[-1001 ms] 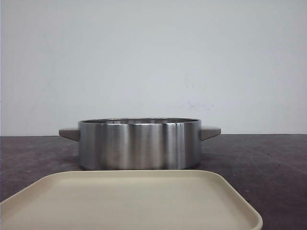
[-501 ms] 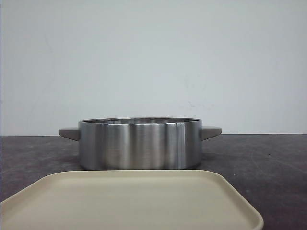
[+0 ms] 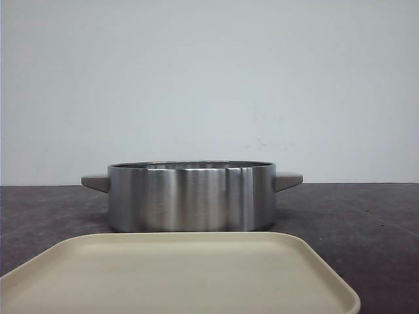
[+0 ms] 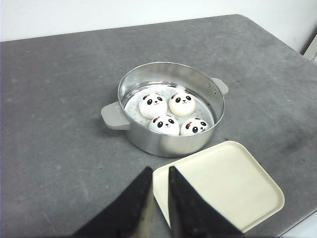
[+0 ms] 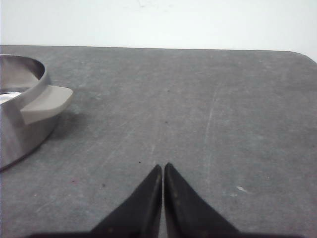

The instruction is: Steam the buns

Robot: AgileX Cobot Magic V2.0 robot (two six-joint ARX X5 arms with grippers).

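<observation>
Risks first. All four buns (image 4: pixel 172 113) already sit in the pot (image 4: pixel 171 146), packed touching or nearly touching one another. Any further reach into the pot w/ a gripper would likely nudge a neighbour or dent a glossy dome, since there is little free gap between them. The pot is light-looking steel w/ two side handles; a sideways knock on a handle (image 5: pixel 45 103) from the right arm could slide the whole pot across the table (image 4: pixel 54 99). The tray (image 4: pixel 223 183) lies just beside the pot on the near side, so a low pass of the left arm could catch its rim and push it toward the table edge. No lid is in view, so whether a covering step is pending cannot be told.

Containers:
- Pot: holds four buns in a 2x2 cluster on the perforated-looking insert, panda faces up. Approx. centred, slightly toward the near wall.
- Tray: cream, rounded corners, nothing on it.

Tools:
- Left gripper (image 4: pixel 157 173): above the tray's edge, fingers slightly apart w/ a narrow gap, holding nothing.
- Right gripper (image 5: pixel 163 168): over bare table beside the pot, tips pressed together, holding nothing.

Judgement: loading appears complete.
</observation>
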